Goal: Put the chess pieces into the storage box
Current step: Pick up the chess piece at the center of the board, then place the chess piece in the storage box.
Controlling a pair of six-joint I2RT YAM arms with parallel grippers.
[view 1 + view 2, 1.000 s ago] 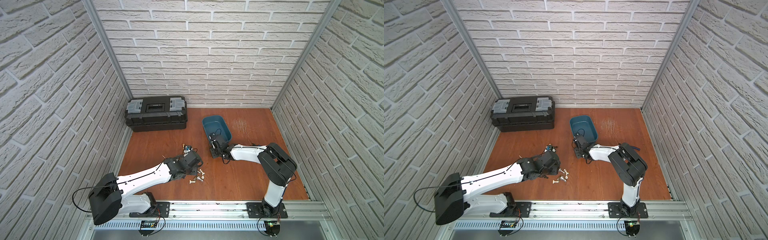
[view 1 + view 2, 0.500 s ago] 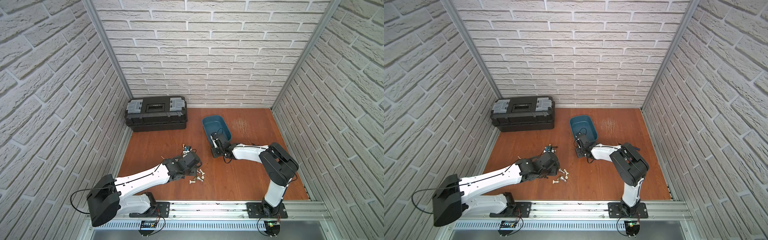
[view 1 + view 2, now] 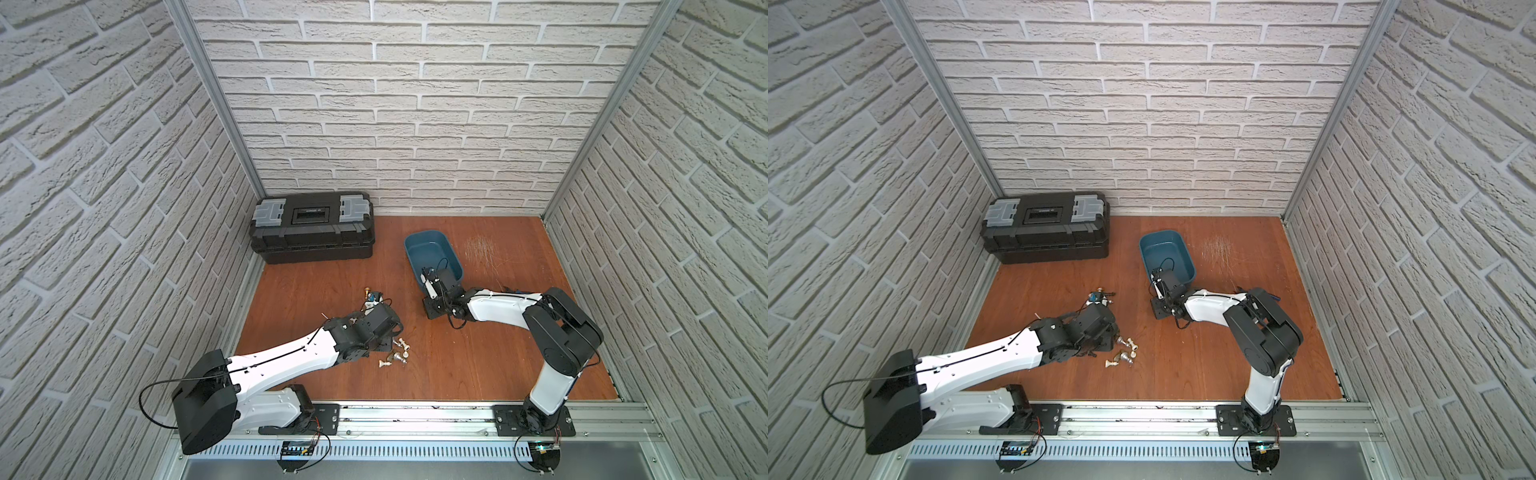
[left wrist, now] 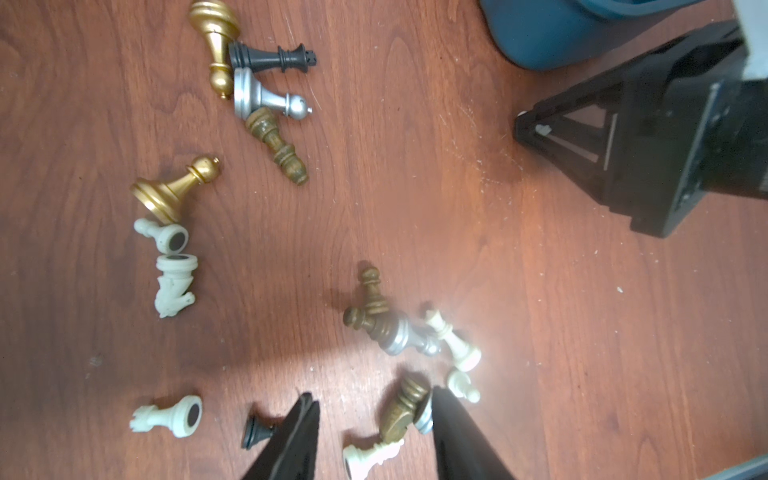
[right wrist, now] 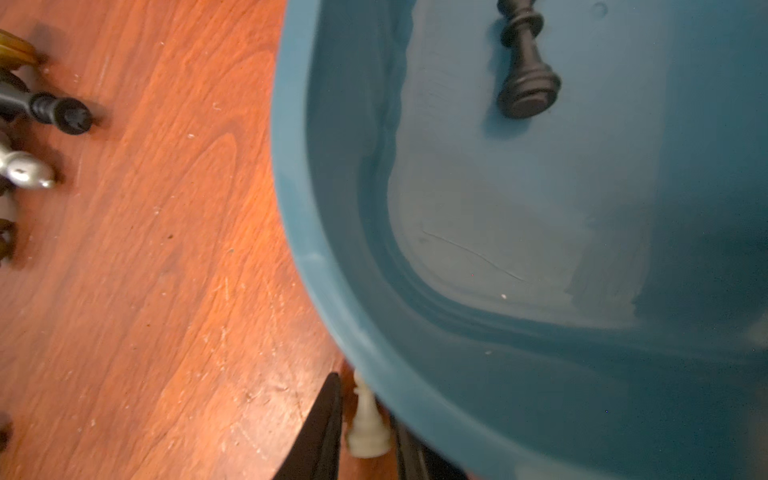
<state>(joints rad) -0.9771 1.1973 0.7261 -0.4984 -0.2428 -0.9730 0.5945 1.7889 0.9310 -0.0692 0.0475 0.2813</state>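
1. Brick-pattern walls (image 3: 415,124) and a reddish wooden tabletop (image 3: 478,353) frame two robot arms clearing small chess pieces (image 4: 266,93). Most of them lie toppled on the wood ahead of the left pincer (image 4: 374,395).
2. At the right pincer (image 5: 363,403), both fingers are closed on a white piece (image 5: 368,432), its round base toward the wrist and its head pointing out past the tips.
3. Directly ahead of that pincer sits the blue box (image 5: 307,257), its rim just beside one finger (blur hides whether they touch). A black piece (image 5: 525,70) lies on its side on the box floor, well beyond the tips.
4. Over at the left pincer the fingers stand apart and grip nothing. A brown piece (image 4: 405,411) lies between them, close against one finger, and a pale piece (image 4: 370,455) lies further back in the same gap.
5. Judging by looks, the pieces are light, hard and smooth. Lying down, their round bases will likely let them roll or skid away from a closing finger (the silver and gold ones look slickest).
6. The safest hold is probably across the narrow stem just above the base, with the fingers squarely on either side. The thin tops look like the weakest part.
7. A black toolbox (image 3: 311,226) stands well beyond the left pincer, against the back wall.
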